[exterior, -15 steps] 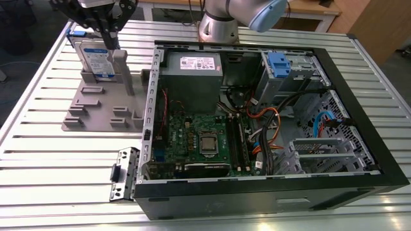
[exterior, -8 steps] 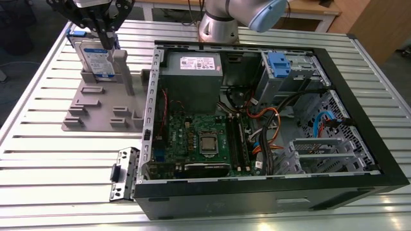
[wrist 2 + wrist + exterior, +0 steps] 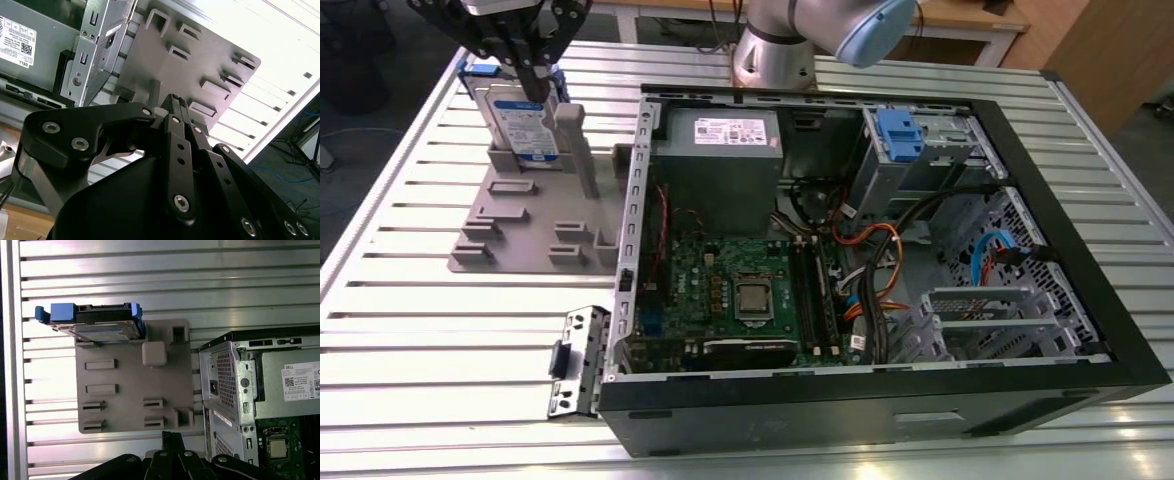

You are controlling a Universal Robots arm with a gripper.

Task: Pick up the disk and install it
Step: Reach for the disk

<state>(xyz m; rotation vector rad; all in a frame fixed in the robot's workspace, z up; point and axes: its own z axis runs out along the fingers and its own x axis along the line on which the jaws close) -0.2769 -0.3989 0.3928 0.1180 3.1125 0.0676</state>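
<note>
Ext view, far left: gripper (image 3: 531,80) hangs over the disk (image 3: 523,125), fingers pinched together w/ nothing between them. Both wrist views show the tips closed & bare. Disk stands upright on edge in a slot at the upper end of the grey holder (image 3: 520,235), blue carrier round it, on the slatted table (image 3: 440,340). Moving right: open PC case (image 3: 854,425) lies just beside the holder, PSU (image 3: 716,150) in its corner nearest the disk. Further right, blue latch (image 3: 897,130) on the drive bay.
</note>
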